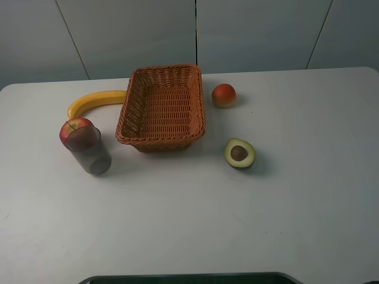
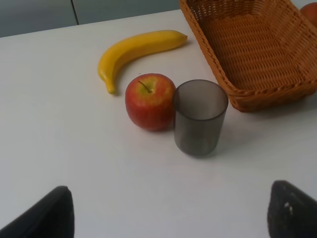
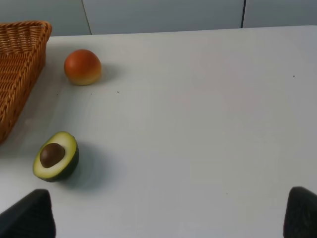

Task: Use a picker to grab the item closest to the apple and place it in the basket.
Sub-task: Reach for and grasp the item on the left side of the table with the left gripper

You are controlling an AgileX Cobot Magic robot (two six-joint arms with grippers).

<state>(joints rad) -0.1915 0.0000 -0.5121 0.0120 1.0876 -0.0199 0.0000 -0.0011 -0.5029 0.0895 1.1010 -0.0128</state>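
The left gripper (image 2: pixel 166 215) shows only two black rounded fingertips (image 2: pixel 42 215), sitting in two corners of the left wrist view. They look dull and smooth. One has a few tiny pale specks on it. The right gripper (image 3: pixel 168 213) has the same plain black tips, with no marks. A dark flat strip (image 1: pixel 189 278) with rounded ends lies along the bottom edge of the high view. I cannot tell which part it is.

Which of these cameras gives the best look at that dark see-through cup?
The left wrist view: the cup stands large and whole beside the apple. The high view shows it small, overlapping the apple. The right wrist view misses it.
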